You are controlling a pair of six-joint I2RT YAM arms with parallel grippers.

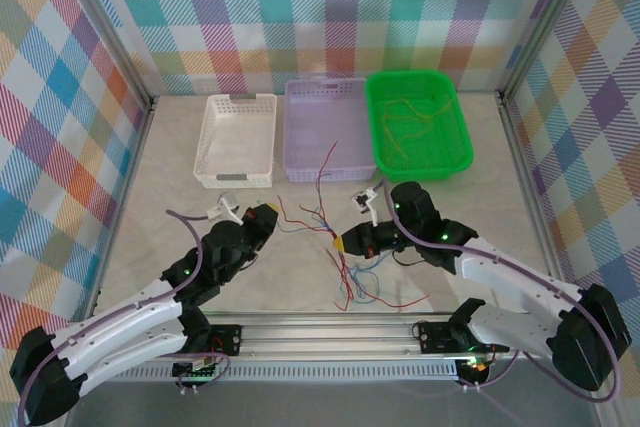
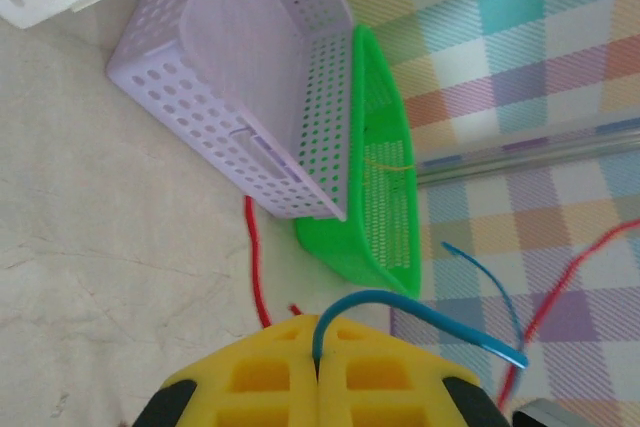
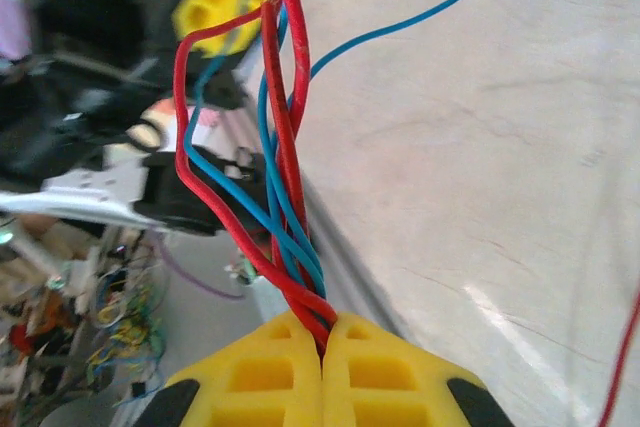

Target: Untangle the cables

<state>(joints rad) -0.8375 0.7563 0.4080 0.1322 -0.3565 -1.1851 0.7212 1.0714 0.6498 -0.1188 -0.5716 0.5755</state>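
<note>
- The left gripper [image 2: 318, 349] is shut, its yellow pads pinching a single blue cable [image 2: 400, 299] that arcs out of the seam toward 3 o'clock in its wrist view. A red cable [image 2: 253, 247] runs past on the surface toward 12 o'clock, apparently not in the grip.
- The right gripper [image 3: 322, 339] is also shut, clamped on a twisted bundle of red and blue cables [image 3: 295, 257] that climbs from the pads toward 12 o'clock and spreads apart as it goes.
- From above, the tangle lies mid-surface between the two grippers, which are near each other. Loose ends fan toward 12 o'clock at the purple basket [image 1: 325, 87], and a looser knot trails toward 6 o'clock.
- Handling, as a judgement: these strands look very light, thin and limp, with just enough spring to hold a curve. They should slide through one another under a gentle pull. A hard pull would likely tighten the twist, not free it.
- Best hold: near a free end, or on one strand just outside the twist, so only one colour is drawn out. A flat pinch suits it, as a wire this thin could slip from the pad seam.
- Further out, the green basket [image 1: 465, 147] at 1 o'clock holds yellow-olive cables [image 1: 405, 122]. The white basket [image 1: 237, 99] sits at 11 o'clock. Whether any purple strand lies in the knot is too fine to tell.
</note>
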